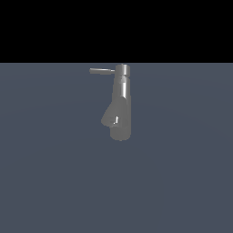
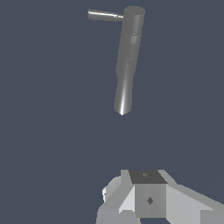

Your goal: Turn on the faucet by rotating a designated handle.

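The grey metal faucet (image 1: 121, 104) stands upright on the flat grey-blue ground, its thick spout angled down toward the exterior view's left. The thin handle (image 1: 102, 70) sticks out level from the top cap, also toward the exterior view's left. In the wrist view the faucet (image 2: 127, 61) and its handle (image 2: 104, 15) lie well away from my gripper (image 2: 146, 176). The gripper's fingers (image 2: 149, 199) show as one joined block with no gap, so it looks shut on nothing. The gripper is out of the exterior view.
Plain grey-blue ground (image 1: 54, 173) surrounds the faucet on all sides, with a black background above it. No other objects show.
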